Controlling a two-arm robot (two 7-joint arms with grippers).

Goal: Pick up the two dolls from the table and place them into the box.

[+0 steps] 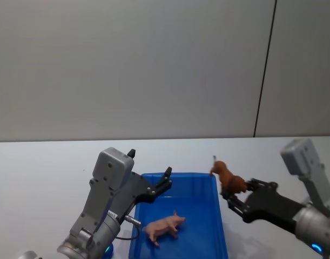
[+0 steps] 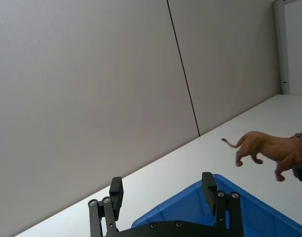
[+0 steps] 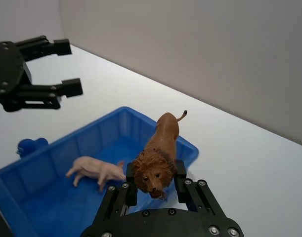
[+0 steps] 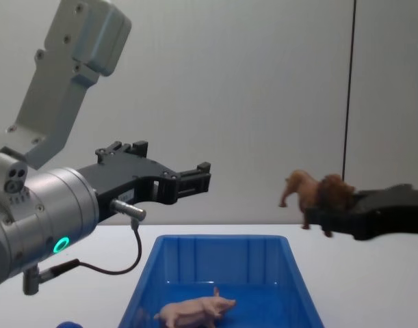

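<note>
1. My right gripper (image 1: 237,195) has its jaws closed on the brown lion (image 1: 228,177). They pinch it at the mane end, so the body and thin tail stick out ahead of the jaws. I judge that this grip leaves the legs free, so the figure should fall away cleanly when the jaws part.
2. The lion hangs in the air, well above the counter (image 1: 40,172) and just beside the far right corner of the blue bin (image 1: 178,176). The chest view puts it clearly higher than the rim. I read that height as clearance for crossing the bin's wall.
3. The pink pig (image 1: 165,225) lies on its side on the bin floor, near the middle. By my reckoning half the job is done and the lion is the last piece.
4. My left gripper (image 1: 149,163) hovers above the bin's left rim, its jaws spread wide with nothing between them. Held up there, it is off the bin floor but close to the path the lion needs.
5. The next move, as I see it, is to carry the lion leftward until it sits over open floor and then part the jaws. If I release too early it could strike the rim and tumble onto the counter.
6. A small blue rounded object (image 3: 29,145) sits on the counter just outside the bin. I am leaving it alone.
</note>
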